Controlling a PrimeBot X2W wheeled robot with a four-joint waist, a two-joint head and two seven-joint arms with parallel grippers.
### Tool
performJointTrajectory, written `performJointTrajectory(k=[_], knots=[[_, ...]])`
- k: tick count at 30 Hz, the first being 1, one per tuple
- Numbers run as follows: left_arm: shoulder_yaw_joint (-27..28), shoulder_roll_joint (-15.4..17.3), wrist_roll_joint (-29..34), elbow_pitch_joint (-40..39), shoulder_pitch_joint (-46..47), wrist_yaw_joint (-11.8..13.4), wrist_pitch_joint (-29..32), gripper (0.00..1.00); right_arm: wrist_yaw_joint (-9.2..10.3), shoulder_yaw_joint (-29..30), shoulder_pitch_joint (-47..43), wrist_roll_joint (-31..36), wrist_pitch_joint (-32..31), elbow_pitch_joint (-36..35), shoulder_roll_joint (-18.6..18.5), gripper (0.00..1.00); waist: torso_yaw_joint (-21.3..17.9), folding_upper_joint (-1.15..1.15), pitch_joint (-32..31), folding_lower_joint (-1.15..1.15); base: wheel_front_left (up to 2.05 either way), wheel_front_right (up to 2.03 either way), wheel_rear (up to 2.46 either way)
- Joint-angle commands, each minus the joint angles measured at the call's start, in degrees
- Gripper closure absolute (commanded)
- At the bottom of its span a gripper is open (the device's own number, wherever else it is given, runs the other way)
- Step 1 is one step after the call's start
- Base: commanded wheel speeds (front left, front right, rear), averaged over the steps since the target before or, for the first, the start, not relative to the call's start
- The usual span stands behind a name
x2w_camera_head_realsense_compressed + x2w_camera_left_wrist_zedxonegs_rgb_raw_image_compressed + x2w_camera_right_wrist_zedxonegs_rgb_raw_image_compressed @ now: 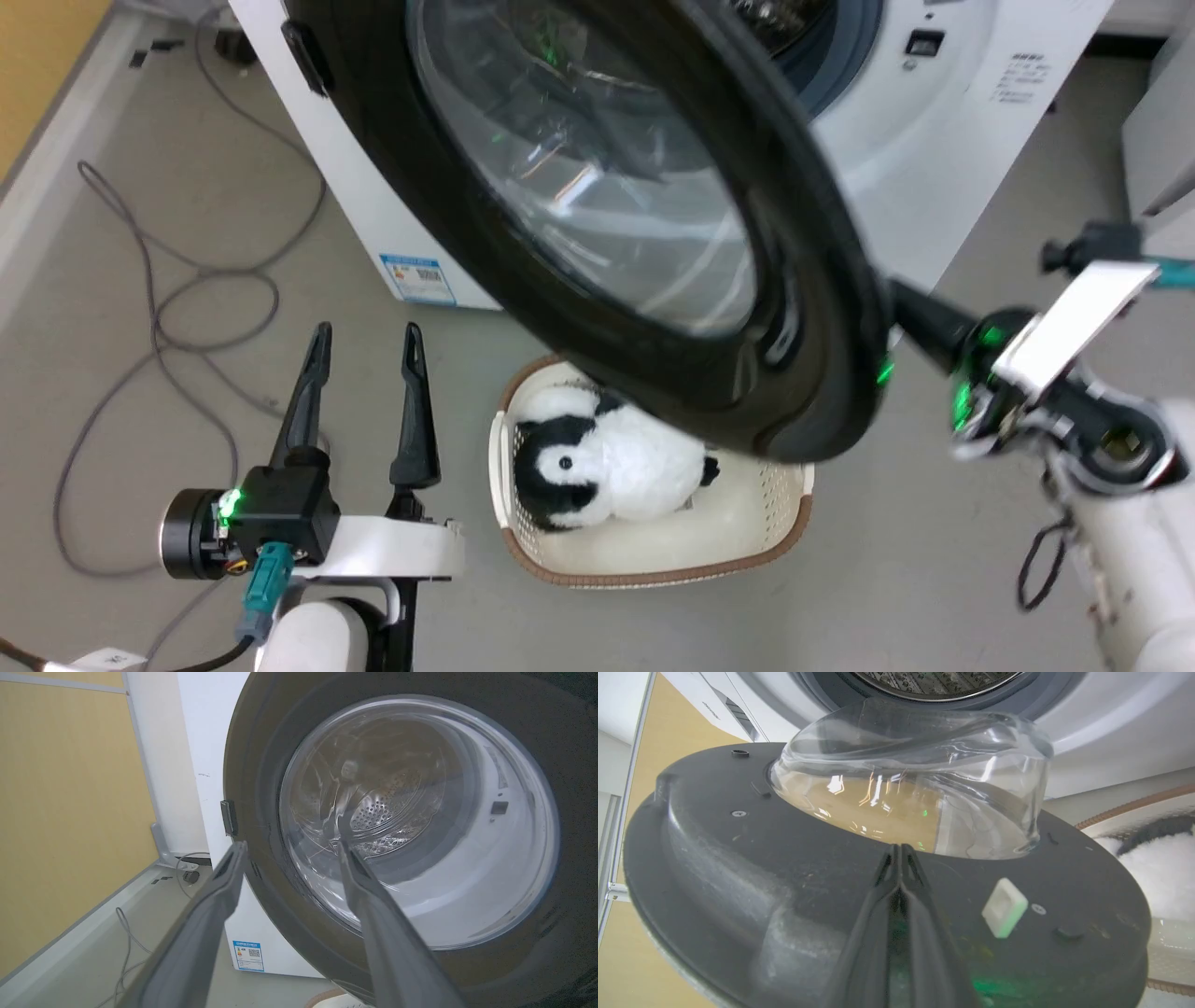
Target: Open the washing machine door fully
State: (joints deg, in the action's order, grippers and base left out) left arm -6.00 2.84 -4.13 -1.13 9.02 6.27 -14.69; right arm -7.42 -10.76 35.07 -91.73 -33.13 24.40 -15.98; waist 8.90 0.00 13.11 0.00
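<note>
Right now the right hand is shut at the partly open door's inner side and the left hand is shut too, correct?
No: the left hand is open, as the head view shows. The right hand is shut at the washing machine door's inner side.

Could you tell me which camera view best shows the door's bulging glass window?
The right wrist view: the glass window stands in profile as a clear bowl on the inner face of the washing machine door. The head and left wrist views look through it from outside, flattening the bulge.
</note>
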Motion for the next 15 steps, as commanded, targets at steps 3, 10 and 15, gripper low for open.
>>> performJointTrajectory(k=[3,10,15], knots=[[0.3,0.0,0.4,0.7,-1.6,-0.6,-0.3,0.00,-0.07,-1.2,-5.1,-0.7,-0.9,-3.9,2.1,1.00,-0.5,0.00,-2.5,0.00,0.00,0.00,0.00],[0.8,0.0,1.1,2.4,-3.7,-0.5,-0.3,0.00,-0.07,-4.7,-12.2,0.2,-1.8,-9.9,5.2,1.00,-0.6,0.00,-5.6,0.00,0.00,0.00,0.00],[1.2,0.0,1.5,2.8,-4.9,-0.5,-0.3,0.00,-0.07,-7.4,-16.2,0.9,-2.3,-13.8,7.1,1.00,-0.5,0.00,-6.9,0.00,0.00,0.00,0.00]])
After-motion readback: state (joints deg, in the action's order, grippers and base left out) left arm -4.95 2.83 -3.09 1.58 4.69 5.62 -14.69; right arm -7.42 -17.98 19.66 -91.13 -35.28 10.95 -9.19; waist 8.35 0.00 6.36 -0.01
